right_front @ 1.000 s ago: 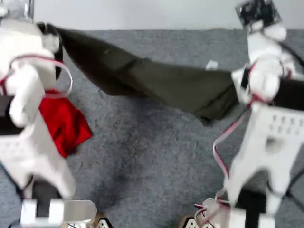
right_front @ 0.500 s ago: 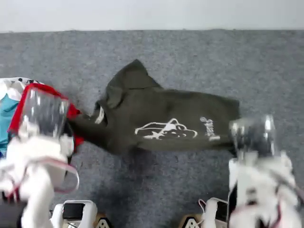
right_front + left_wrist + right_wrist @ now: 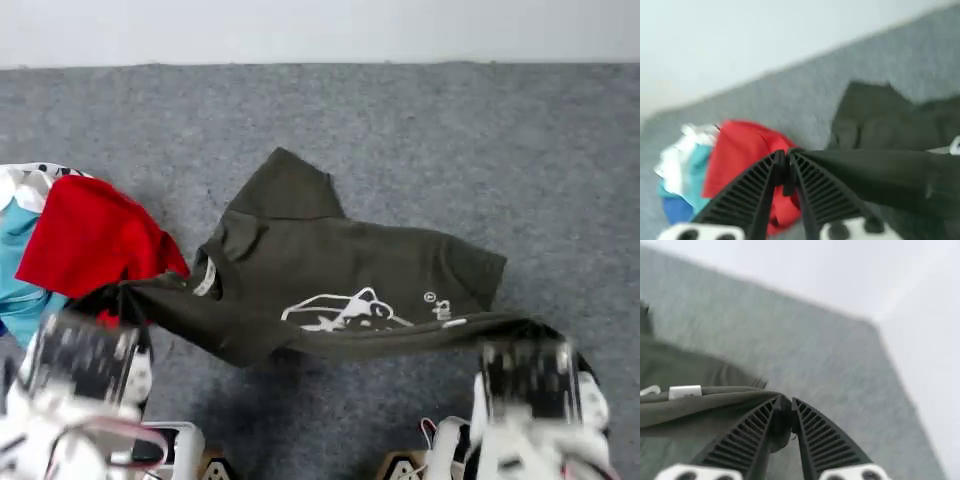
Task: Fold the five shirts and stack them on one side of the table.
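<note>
A dark olive shirt (image 3: pixel 340 275) with a white print lies spread across the middle of the grey table, print side up, collar toward the left. Its near edge is stretched taut between the two arms at the front. My left gripper (image 3: pixel 786 169) is shut on the shirt's left corner (image 3: pixel 865 167), beside the pile. My right gripper (image 3: pixel 781 416) is shut on the shirt's hem (image 3: pixel 705 400) at the right end, next to a small white label (image 3: pixel 685 391). The left arm (image 3: pixel 85 365) and right arm (image 3: pixel 530 380) stand at the table's front edge.
A loose pile of shirts lies at the left edge: a red one (image 3: pixel 90 240) on top, with teal (image 3: pixel 18 270) and white (image 3: pixel 20 180) cloth under it. Bare grey table (image 3: pixel 480 140) stretches behind and to the right, up to the pale back wall.
The shirt hung stretched in the air between raised arms; it has come down flat onto the table. Both arms have drawn back to the front edge, pulling its near edge along.
</note>
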`<state>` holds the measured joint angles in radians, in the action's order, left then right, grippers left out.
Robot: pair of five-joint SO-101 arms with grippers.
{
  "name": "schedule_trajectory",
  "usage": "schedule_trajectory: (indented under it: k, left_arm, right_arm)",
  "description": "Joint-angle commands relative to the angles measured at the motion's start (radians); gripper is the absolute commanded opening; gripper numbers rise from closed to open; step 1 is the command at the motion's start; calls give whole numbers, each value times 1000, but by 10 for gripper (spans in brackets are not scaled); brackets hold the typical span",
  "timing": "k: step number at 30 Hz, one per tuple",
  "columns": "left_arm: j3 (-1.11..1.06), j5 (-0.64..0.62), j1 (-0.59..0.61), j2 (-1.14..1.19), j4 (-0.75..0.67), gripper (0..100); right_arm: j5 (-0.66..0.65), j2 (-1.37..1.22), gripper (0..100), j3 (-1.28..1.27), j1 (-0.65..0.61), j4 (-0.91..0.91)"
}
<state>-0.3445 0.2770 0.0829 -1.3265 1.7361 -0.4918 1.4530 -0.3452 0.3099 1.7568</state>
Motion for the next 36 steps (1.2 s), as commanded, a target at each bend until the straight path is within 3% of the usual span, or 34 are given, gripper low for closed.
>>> schedule_trajectory:
  k: [1, 8, 13, 20, 26, 30, 36]
  left_arm:
    - [-82, 12, -2, 115, -38, 13]
    - [-229, 68, -8, 393, -328, 13]
    - [-280, 66, -9, 595, -601, 13]
    - [-265, 64, -35, 895, -896, 13]
    - [-101, 55, -114, 1125, -914, 13]
    - [39, -23, -110, 1275, -914, 13]
    - [197, -28, -118, 1442, -913, 13]
  right_arm:
    - [-37, -70, 10, -161, -50, 15]
    - [-158, -157, 10, -471, -62, -186]
    - [-160, -188, 10, -635, -61, -433]
    - [-95, -245, 10, -678, -59, -661]
    - [-51, -387, 10, -694, -59, -794]
    - [-25, -499, 10, -687, -58, -891]
    - [-20, -627, 10, -687, -58, -1004]
